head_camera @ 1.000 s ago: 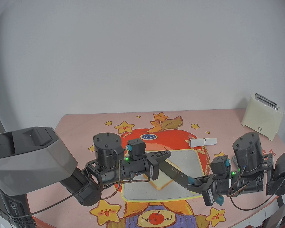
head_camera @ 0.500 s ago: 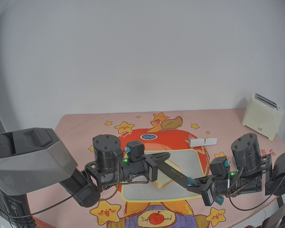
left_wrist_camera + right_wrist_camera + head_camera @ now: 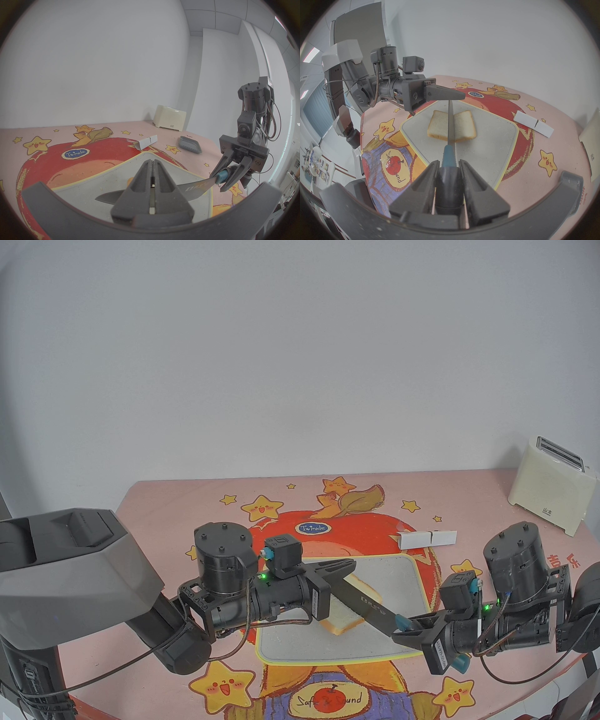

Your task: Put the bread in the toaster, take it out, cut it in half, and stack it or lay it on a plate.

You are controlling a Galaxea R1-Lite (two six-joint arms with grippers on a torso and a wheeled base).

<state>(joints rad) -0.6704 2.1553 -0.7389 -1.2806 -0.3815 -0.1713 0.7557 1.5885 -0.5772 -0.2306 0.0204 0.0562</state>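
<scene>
Left pincer (image 3: 347,565) above knife (image 3: 451,125) on bread (image 3: 464,125) — toaster (image 3: 553,493) well apart.

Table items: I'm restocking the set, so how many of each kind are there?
Bread slice: 1
Knife: 1
Cutting board: 1
Toaster: 1
White card: 1
Dark tray: 1
Total: 6

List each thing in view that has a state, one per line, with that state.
White bread slice: flat on the grey cutting board, blade across its middle; cut through or not, cannot tell.
Dark-bladed knife with blue handle: held, edge down across the bread.
Right gripper: shut on the knife's handle.
Left gripper: shut, above the blade's far end.
Cream toaster: upright, no bread sticking out.
Dark rectangular tray: empty.
</scene>
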